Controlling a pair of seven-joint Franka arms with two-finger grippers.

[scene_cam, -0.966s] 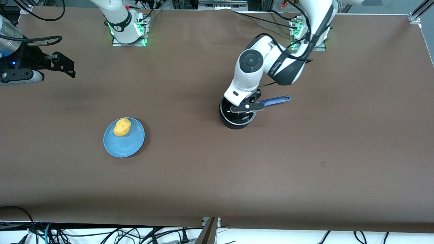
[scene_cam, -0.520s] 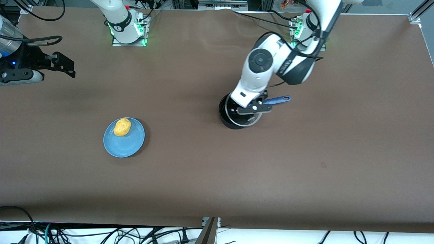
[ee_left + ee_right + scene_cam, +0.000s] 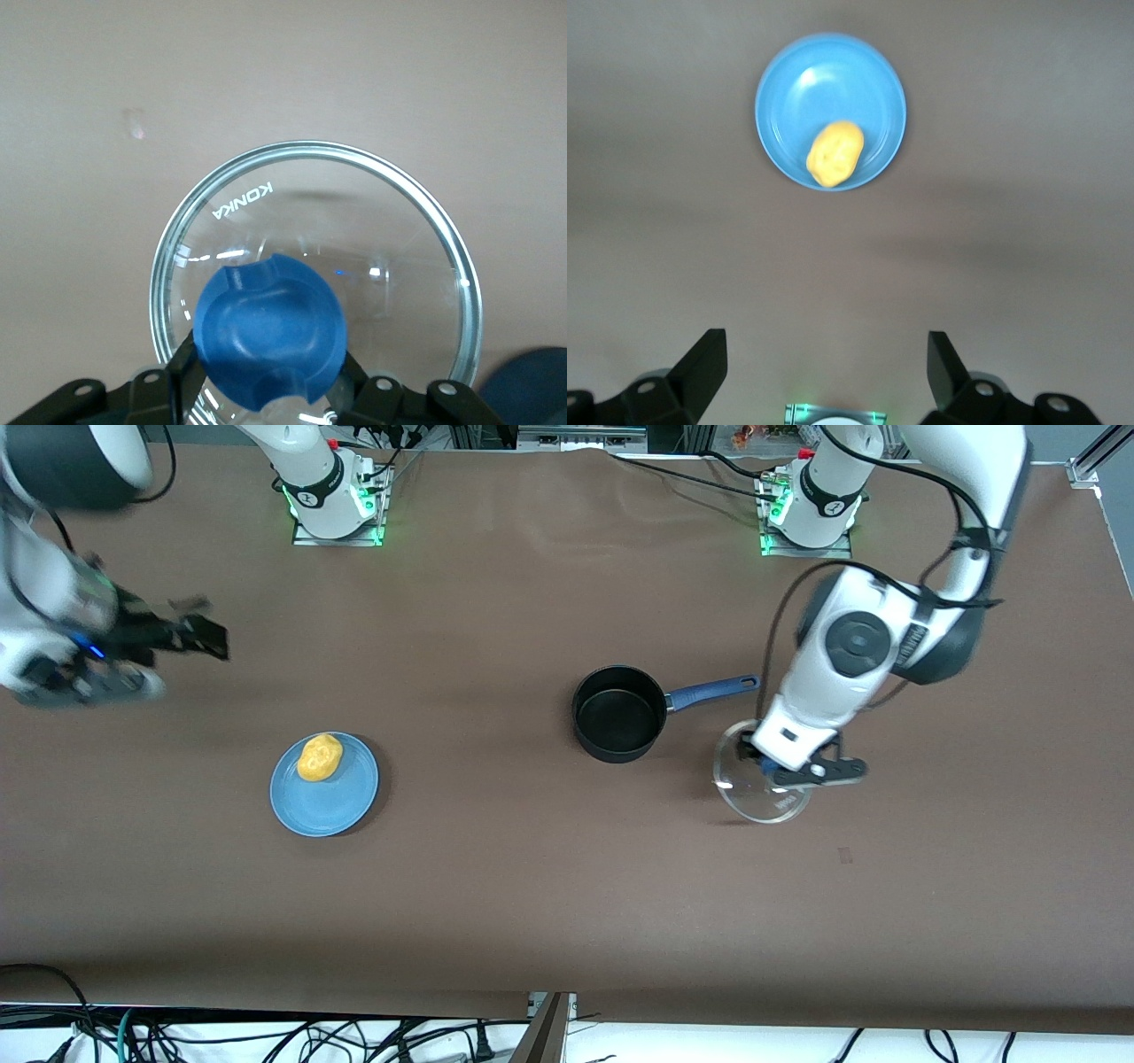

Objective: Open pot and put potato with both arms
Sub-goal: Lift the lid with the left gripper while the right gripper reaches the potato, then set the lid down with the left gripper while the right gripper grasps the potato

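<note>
Blue plate (image 3: pixel 323 797) and glass lid (image 3: pixel 753 788) — well apart.

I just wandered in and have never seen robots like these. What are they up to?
The left gripper is shut on the blue knob of a glass lid, holding it over the table beside the open pot. The right gripper hangs open, above the table, toward the right arm's end. The potato sits on a blue plate.
</note>
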